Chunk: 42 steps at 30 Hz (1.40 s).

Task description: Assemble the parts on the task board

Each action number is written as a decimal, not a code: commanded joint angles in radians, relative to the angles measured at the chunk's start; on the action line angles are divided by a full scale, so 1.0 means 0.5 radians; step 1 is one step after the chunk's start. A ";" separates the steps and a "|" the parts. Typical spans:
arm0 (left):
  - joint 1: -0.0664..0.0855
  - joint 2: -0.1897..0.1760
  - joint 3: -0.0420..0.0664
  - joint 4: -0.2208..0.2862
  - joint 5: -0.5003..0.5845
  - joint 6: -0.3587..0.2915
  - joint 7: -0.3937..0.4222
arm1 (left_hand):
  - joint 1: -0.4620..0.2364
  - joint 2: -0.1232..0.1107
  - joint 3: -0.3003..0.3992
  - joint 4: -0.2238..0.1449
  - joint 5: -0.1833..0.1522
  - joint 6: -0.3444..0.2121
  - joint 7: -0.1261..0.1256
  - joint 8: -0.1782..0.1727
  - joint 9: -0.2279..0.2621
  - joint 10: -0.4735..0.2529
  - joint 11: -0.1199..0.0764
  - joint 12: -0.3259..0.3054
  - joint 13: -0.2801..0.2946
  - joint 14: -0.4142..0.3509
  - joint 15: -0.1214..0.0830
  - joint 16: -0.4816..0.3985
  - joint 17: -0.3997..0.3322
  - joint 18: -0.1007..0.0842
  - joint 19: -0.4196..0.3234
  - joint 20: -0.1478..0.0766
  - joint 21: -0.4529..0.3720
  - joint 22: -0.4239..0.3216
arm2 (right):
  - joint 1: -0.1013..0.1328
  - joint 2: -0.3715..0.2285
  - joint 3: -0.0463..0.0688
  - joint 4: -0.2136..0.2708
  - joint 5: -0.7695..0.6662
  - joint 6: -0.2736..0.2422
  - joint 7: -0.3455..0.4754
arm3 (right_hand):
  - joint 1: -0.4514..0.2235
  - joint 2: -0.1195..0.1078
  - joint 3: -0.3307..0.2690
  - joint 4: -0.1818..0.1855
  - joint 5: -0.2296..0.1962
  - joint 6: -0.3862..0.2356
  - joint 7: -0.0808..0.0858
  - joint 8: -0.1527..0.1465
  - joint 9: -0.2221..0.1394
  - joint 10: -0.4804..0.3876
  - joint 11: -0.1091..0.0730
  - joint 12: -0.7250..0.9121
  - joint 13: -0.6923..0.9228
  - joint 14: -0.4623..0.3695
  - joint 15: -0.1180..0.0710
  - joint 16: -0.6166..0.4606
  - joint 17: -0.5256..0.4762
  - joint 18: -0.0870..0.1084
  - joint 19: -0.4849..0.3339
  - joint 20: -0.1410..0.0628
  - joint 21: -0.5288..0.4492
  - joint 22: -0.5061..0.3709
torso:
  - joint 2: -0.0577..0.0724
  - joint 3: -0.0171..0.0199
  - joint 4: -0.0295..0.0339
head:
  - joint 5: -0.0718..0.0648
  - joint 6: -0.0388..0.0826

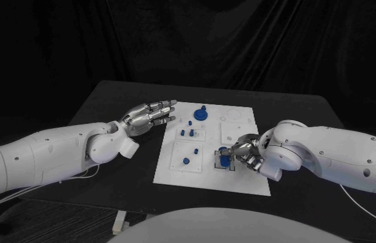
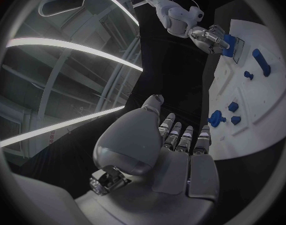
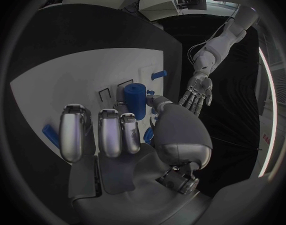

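Note:
The white task board (image 1: 235,178) lies in the middle of the black table. My right hand (image 1: 249,155) is over its near right part and pinches a blue cylinder (image 1: 223,157) lying on its side by a black-outlined slot. The right wrist view shows that cylinder (image 3: 135,100) against the thumb tip, above the board (image 3: 67,85). My left hand (image 1: 149,115) hovers open at the board's far left edge, fingers stretched toward a blue gear-like part (image 1: 201,113). Small blue pegs (image 1: 186,131) and another blue part (image 1: 186,159) stand on the board's left half.
Bare black table (image 1: 110,101) surrounds the board on the left, right and far sides. In the left wrist view the left hand (image 2: 174,150) points along the board (image 2: 255,115), with the gear-like part (image 2: 217,118) just beyond its fingertips and the right hand (image 2: 210,37) farther off.

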 commanded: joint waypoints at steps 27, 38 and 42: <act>-0.004 0.014 0.002 -0.008 0.004 0.046 0.003 | -0.017 0.005 0.016 -0.001 0.002 0.007 0.015 0.013 0.002 -0.001 0.011 0.013 0.002 -0.004 0.004 0.014 0.003 0.036 -0.002 0.012 0.007 -0.001 | -0.024 0.032 0.001 -0.043 -0.131 0.063 -0.033 | -0.047 0.031 0.244 -0.202 -0.119 -0.021 0.010 -0.034 -0.063 0.206 0.025 0.013 0.526 0.124 0.022 -0.018 0.006 0.016 0.087 0.024 -0.036 0.419 | -0.001 -0.0002 -0.002 | 0.019 0.000; -0.005 0.016 0.002 -0.013 0.004 0.051 -0.008 | -0.017 0.005 0.016 -0.001 0.002 0.007 0.015 0.013 0.002 -0.001 0.011 0.013 0.002 -0.004 0.004 0.014 0.003 0.036 -0.002 0.012 0.007 -0.001 | -0.036 0.050 0.001 -0.062 -0.139 0.098 -0.034 | -0.161 -0.042 0.082 -0.124 -0.764 -0.050 0.035 -0.110 -0.217 0.206 0.049 0.013 0.526 0.120 0.043 -0.023 -0.013 0.020 0.082 0.045 -0.055 0.413 | -0.001 -0.0006 -0.003 | 0.028 0.000; -0.006 0.019 0.002 -0.017 0.004 0.055 -0.012 | -0.020 0.006 0.018 -0.001 -0.001 0.003 0.018 0.012 0.002 -0.002 0.013 0.012 0.001 -0.004 0.007 0.014 0.003 0.037 -0.002 0.012 0.007 -0.002 | -0.038 0.053 0.001 -0.066 -0.140 0.097 -0.034 | -0.181 -0.033 0.038 -0.106 -0.880 -0.047 0.035 -0.109 -0.251 0.206 0.049 0.013 0.526 0.120 0.043 -0.023 -0.017 0.020 0.083 0.046 -0.058 0.413 | 0.000 0.0001 -0.001 | 0.024 0.000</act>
